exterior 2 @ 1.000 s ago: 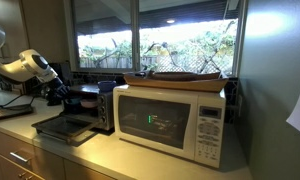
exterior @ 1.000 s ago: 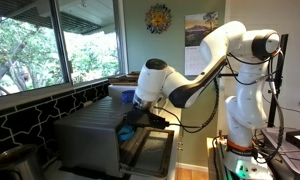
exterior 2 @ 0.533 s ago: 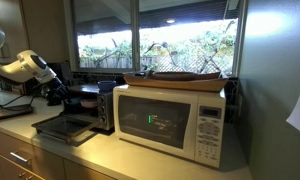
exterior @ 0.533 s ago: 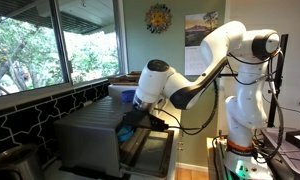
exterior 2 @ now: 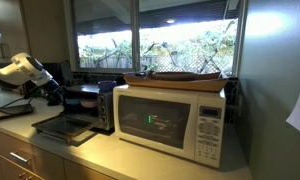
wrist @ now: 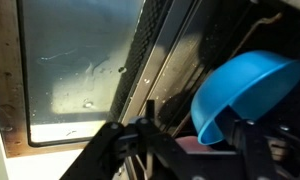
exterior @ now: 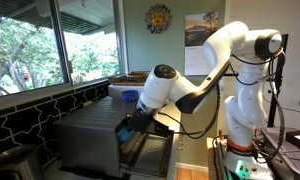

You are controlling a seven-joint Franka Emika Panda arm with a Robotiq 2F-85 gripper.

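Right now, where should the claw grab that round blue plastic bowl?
Probably the thin rim of the round blue plastic bowl. Its wide, smooth body looks too rounded to pinch, so come from the open mouth side and pinch the rim wall, inside and outside.

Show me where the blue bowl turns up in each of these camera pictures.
In an exterior view: the blue bowl is a small blue patch left of centre, under the arm's end.
In an exterior view, the one with the microwave: it is a small light-blue patch left of the microwave.
Wrist view: large, filling the right half.
Shared landmark: the toaster oven's open door.
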